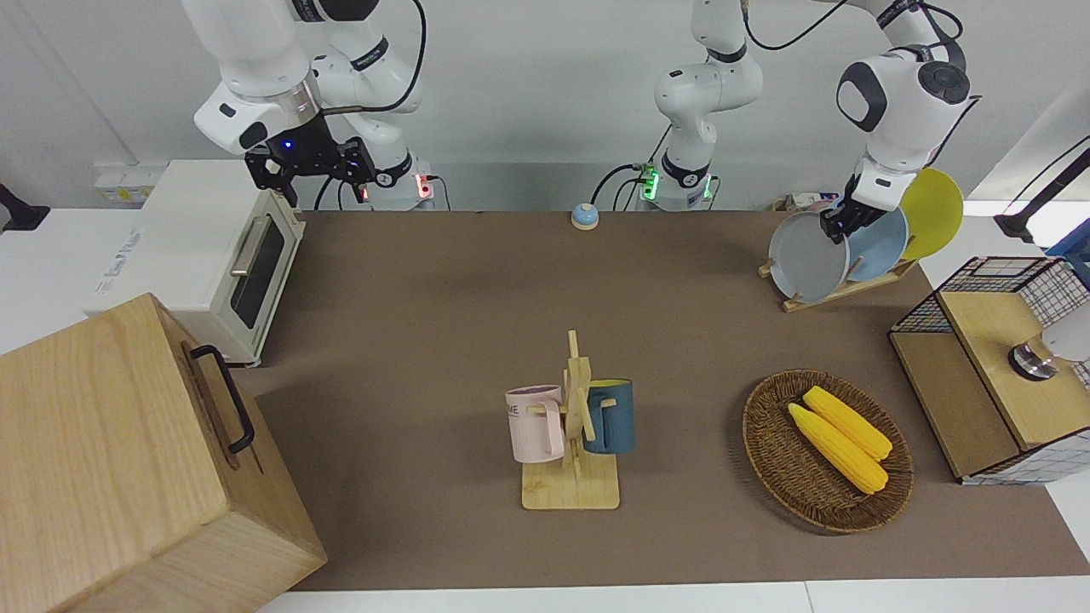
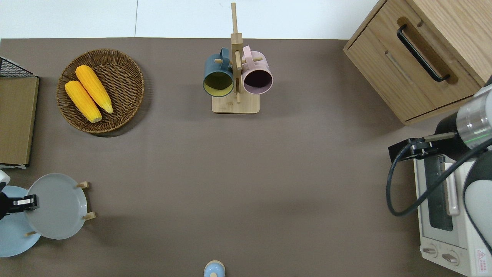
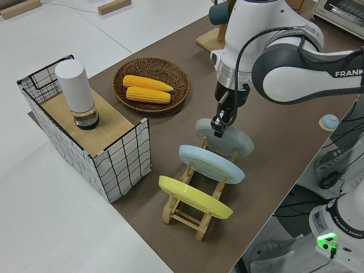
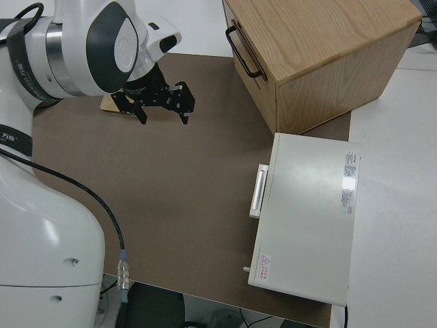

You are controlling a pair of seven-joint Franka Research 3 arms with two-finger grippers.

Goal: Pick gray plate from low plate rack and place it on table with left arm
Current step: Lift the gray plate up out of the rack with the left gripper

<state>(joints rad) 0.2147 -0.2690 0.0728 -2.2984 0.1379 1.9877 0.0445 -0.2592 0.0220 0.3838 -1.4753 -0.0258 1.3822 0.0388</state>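
The gray plate (image 1: 805, 260) stands on edge in the low plate rack (image 1: 851, 288), in the slot nearest the table's middle. It also shows in the overhead view (image 2: 57, 207) and the left side view (image 3: 233, 142). My left gripper (image 1: 839, 223) is at the plate's top rim, as the overhead view (image 2: 27, 202) and the left side view (image 3: 219, 126) show. The sky-blue plate (image 1: 881, 247) and the yellow plate (image 1: 937, 209) stand in the slots farther from the table's middle. The right gripper (image 4: 162, 115) is open and its arm is parked.
On the brown table (image 1: 426, 298) are a wicker basket (image 1: 771, 460) with two corn cobs, a wooden mug stand (image 1: 572, 443) with two mugs, a wire crate (image 1: 996, 366), a wooden box (image 1: 128, 460), a toaster oven (image 1: 213, 247) and a small blue bell (image 1: 584, 216).
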